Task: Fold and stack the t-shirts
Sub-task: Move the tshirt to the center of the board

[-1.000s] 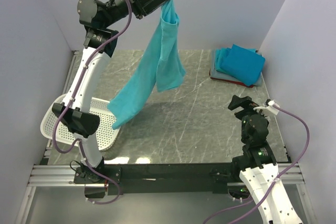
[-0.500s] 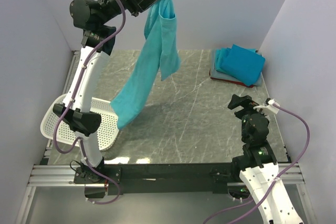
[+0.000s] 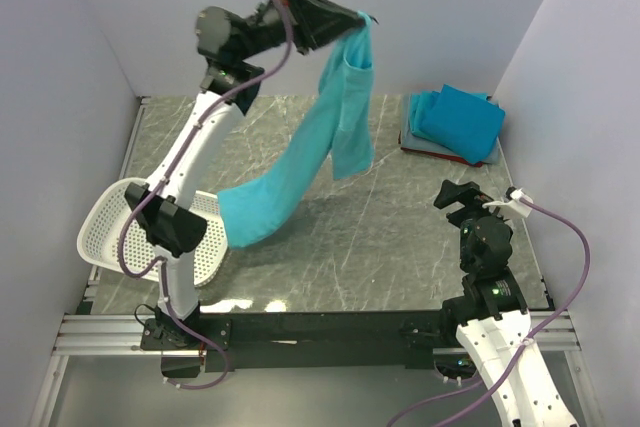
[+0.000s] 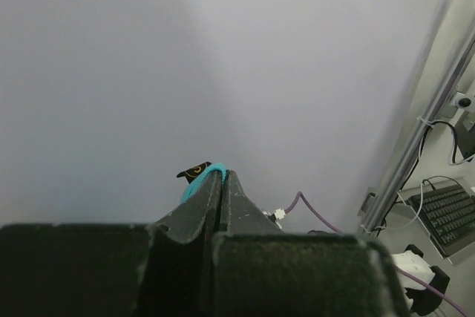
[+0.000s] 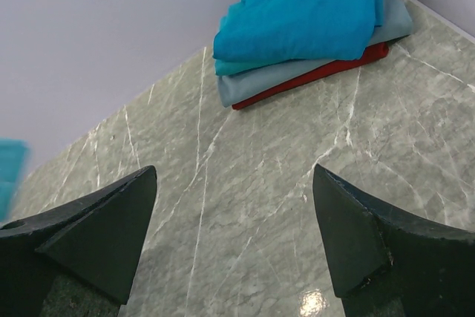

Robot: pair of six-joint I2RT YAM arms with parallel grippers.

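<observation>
High over the back of the table, my left gripper (image 3: 358,19) is shut on the collar edge of a teal t-shirt (image 3: 320,147), which hangs down in a long twisted drape toward the basket. In the left wrist view the teal t-shirt's hem (image 4: 202,177) and a black label peek out above the closed fingers (image 4: 234,198). A folded stack of t-shirts (image 3: 455,125) lies at the back right: teal on top (image 5: 304,5), pale grey-blue (image 5: 312,64) and red (image 5: 315,76) below. My right gripper (image 5: 234,220) hovers low and open near the front right, nothing between its fingers.
A white perforated basket (image 3: 110,232) sits at the front left beside the left arm's base. The grey marble table (image 3: 380,237) is walled on the left, back and right. A blurred teal edge (image 5: 9,168) shows at the left border of the right wrist view.
The left arm has swung to the right with the hanging teal t-shirt, whose lower end has drifted right too. The right arm has stayed still.
</observation>
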